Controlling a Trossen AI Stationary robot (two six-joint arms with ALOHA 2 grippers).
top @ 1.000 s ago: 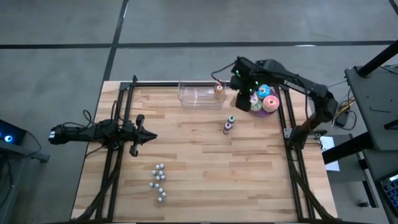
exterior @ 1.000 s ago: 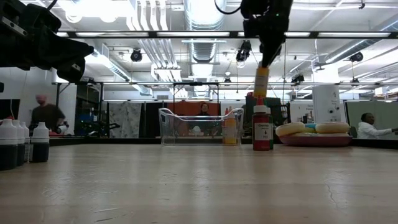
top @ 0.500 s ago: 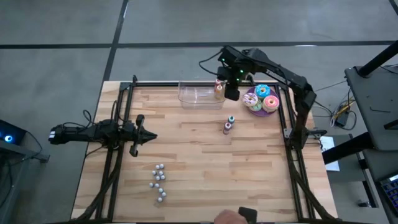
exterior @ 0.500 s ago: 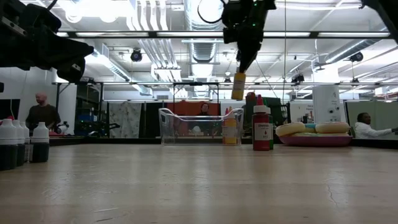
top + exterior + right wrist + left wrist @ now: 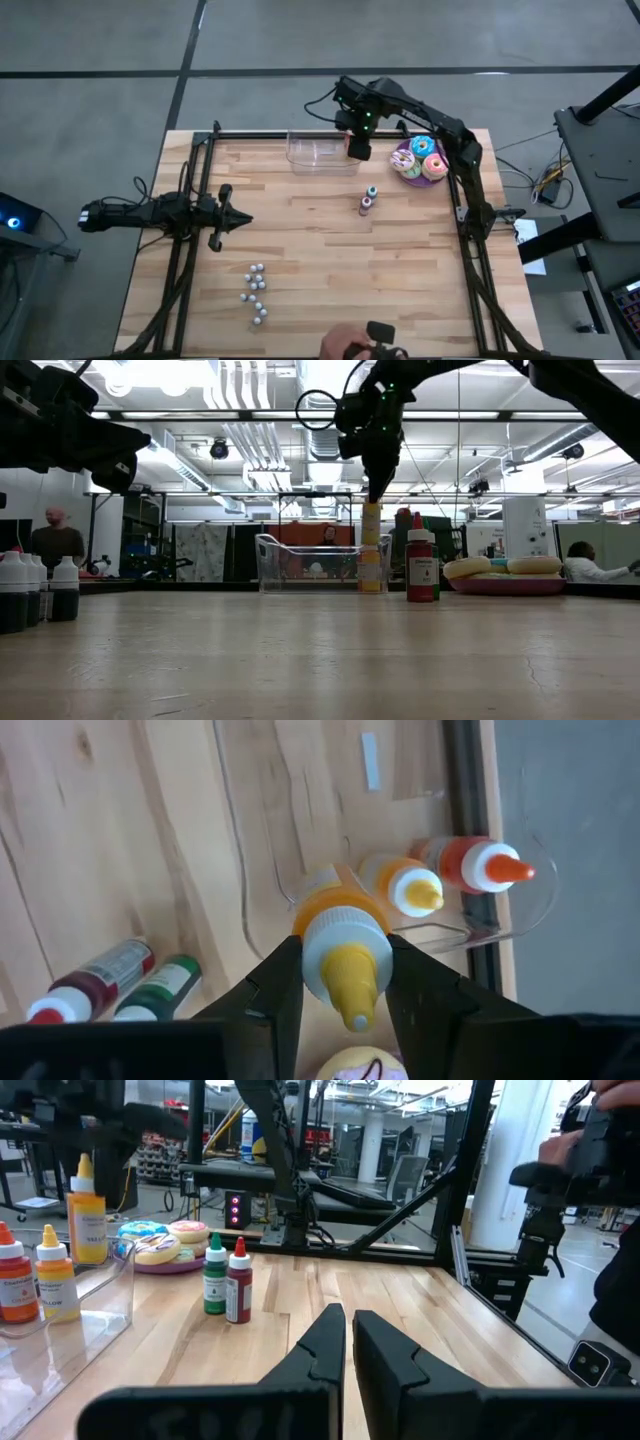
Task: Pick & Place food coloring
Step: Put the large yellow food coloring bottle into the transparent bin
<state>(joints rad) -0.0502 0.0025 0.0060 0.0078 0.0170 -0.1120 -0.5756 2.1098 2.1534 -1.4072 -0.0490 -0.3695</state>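
Note:
My right gripper (image 5: 357, 148) is shut on a yellow-capped food coloring bottle (image 5: 371, 523) and hangs over the right end of the clear container (image 5: 320, 151) at the table's far edge. In that end of the container stand a yellow bottle (image 5: 405, 886) and an orange-red one (image 5: 470, 866). A green bottle (image 5: 214, 1274) and a red bottle (image 5: 238, 1283) stand upright on the wood nearer the middle. My left gripper (image 5: 236, 218) waits shut at the table's left, pointing level. My right gripper pinches the bottle between its two fingers at the shoulder (image 5: 318, 925), just below the cap. The fingers come from above, pointing down. The bottle hangs upright, lifted clear, its base above the bottles in the container.
A purple plate (image 5: 407, 172) of frosted doughnuts sits right of the container. Several small white-capped bottles of dark liquid stand near the front left. A person's hand (image 5: 345, 346) with a dark object shows at the near edge. Black frame rails (image 5: 462, 200) run along the table's sides.
My right gripper has carried the yellow-capped bottle toward the table's left, from beside the doughnut plate to over the container's right end, and has come down somewhat. The bottle stays upright and clear. A person's hand has come into view at the near edge.

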